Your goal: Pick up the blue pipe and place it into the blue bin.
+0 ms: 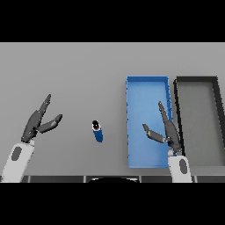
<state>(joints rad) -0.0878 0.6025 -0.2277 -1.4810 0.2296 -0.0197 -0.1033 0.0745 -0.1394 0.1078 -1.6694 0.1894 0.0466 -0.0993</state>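
Observation:
The blue pipe [97,131] is a short blue cylinder with a dark open end, standing upright on the grey table a little left of centre. The blue bin [147,83] is a long rectangular tray to the pipe's right, and nothing shows inside it. My right hand [169,134] hangs open over the bin's right half, fingers straight and thumb pointing left toward the pipe. My left hand [37,123] is open at the left, well apart from the pipe, holding nothing.
A black bin [178,94] with a grey floor stands directly right of the blue bin, their long sides almost touching. The table's front edge runs along the bottom of the scene.

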